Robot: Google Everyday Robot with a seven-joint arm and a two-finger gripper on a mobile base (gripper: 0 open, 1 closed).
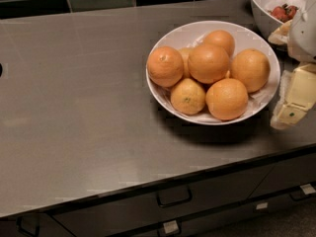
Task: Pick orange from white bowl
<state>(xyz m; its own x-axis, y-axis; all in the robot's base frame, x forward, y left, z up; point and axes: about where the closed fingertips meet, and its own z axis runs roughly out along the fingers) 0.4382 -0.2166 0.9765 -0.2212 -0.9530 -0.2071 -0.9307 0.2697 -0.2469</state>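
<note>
The wide white bowl [170, 100] sits on the grey counter, right of centre, lined with crumpled white paper and holding several oranges. The orange [226, 98], large, smooth and deep orange, lies at the front right of the pile. A smaller yellowish orange with a dark speck [187, 96] lies to its left, and one with a stem dimple [165, 65] sits at the far left. My gripper [292, 102], pale cream, hangs at the right edge of the view, just outside the bowl's right rim and apart from the fruit.
A smaller, deeper white bowl of red fruit [269, 9] stands behind at the top right. The grey counter [74, 98] stretches left of the bowl. Its front edge runs above dark drawers with handles [174, 197]. A dark tiled wall is behind.
</note>
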